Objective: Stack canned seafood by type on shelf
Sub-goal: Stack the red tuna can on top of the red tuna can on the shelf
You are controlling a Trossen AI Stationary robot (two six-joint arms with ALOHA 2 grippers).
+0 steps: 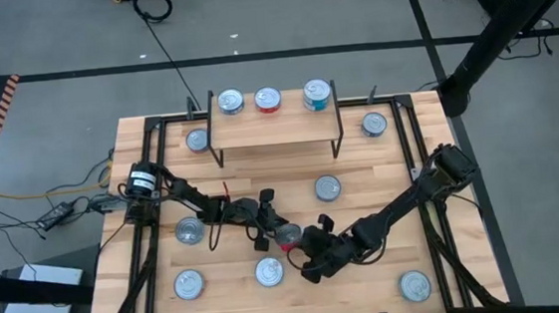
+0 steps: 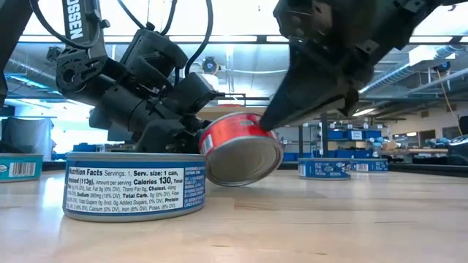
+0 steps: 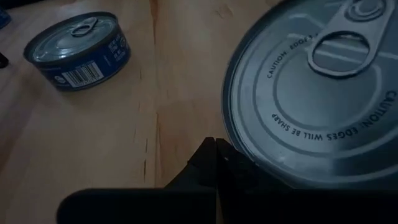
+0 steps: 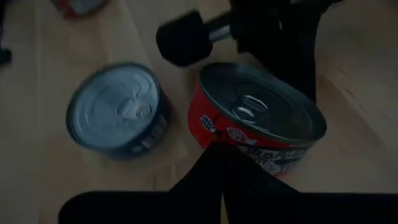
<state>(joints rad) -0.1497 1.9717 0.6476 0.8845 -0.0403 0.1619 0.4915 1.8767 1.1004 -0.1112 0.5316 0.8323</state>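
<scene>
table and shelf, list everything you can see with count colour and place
shelf: one, light wood top, black legs, far edge of the table
tins on shelf: three, blue, red and teal labels, in a row
red tin: one, tilted, table centre, between both end effectors
loose tins: seven, silver tops, scattered on the table
cables: dark, floor left of the table
left end effector: shut, at the red tin
right end effector: shut, at the red tin

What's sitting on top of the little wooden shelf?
Three tins stand in a row on the shelf: a blue can, a red can and a teal can. The plank hides whatever lies directly under it.
</scene>
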